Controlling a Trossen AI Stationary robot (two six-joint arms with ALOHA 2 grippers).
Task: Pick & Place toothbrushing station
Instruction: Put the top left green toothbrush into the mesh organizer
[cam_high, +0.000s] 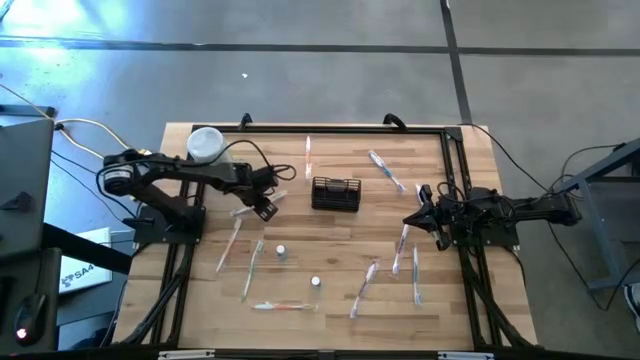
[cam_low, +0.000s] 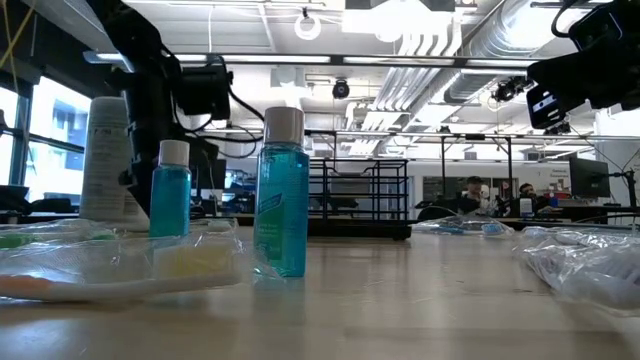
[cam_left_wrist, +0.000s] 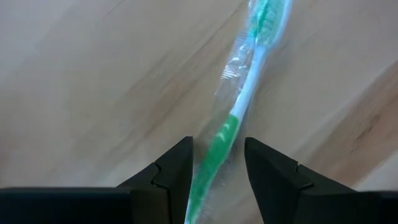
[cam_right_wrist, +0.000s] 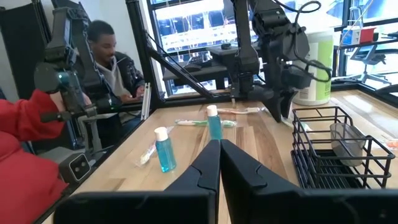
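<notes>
Over on the left side of the table, the left gripper (cam_high: 265, 207) is poised low above a wrapped green-and-white toothbrush (cam_left_wrist: 239, 112), its fingers (cam_left_wrist: 177, 171) parted with the handle framed between them but not touching. It is lined up along the brush, which reads as an approach for a pick. Behind that arm, near the far-left corner, a white cylindrical container (cam_high: 205, 144) is seen; what it holds cannot be made out. Two small bottles of blue liquid (cam_high: 281, 251) are stood toward the middle, capped and upright, with more wrapped toothbrushes (cam_high: 282, 306) scattered flat around them.

At centre, toward the far edge, the toothbrushing station (cam_high: 335, 193) is found: a black wire-mesh caddy, upright on the wood. In the right wrist view something pale appears to lie inside it (cam_right_wrist: 348, 134), though what it is cannot be told. Its place between the arms would seem to keep it reachable by both.

To the right, the right gripper (cam_high: 425, 215) is held above the table with fingers (cam_right_wrist: 205, 165) pressed together on nothing, well apart from the caddy, apparently kept waiting.
</notes>
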